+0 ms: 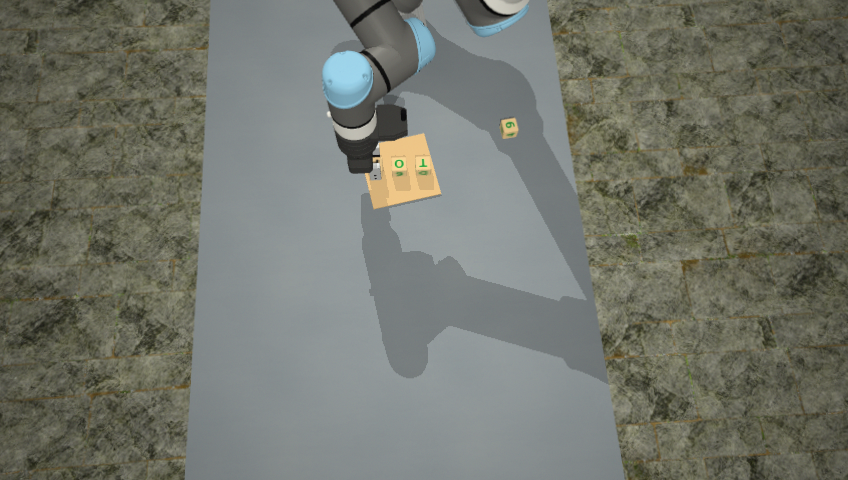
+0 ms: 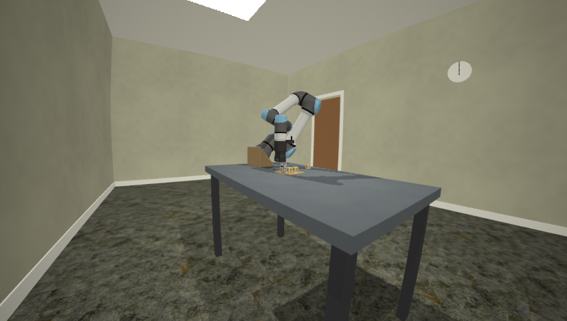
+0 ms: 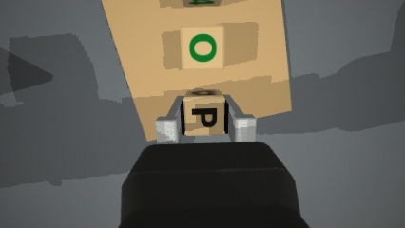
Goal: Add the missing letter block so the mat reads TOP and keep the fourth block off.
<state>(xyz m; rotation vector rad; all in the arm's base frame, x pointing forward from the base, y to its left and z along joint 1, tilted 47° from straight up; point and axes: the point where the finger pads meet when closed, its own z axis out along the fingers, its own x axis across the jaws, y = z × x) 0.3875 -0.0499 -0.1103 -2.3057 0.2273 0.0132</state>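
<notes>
Claw (image 1: pixel 375 171) (image 2: pixel 283 167) (image 3: pixel 203 106) grips cubic P block (image 3: pixel 204 117); silvery fingers; flat tan mat (image 1: pixel 410 145) (image 2: pixel 299 172) (image 3: pixel 143 62) beneath.

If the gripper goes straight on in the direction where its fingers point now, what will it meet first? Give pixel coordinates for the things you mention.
The P block (image 3: pixel 204 116) sits between the gripper's (image 3: pixel 204 117) fingers, so block or fingertips would probably meet the mat (image 1: pixel 410 145) (image 3: pixel 143 95) first; the height left above it is unclear.
</notes>
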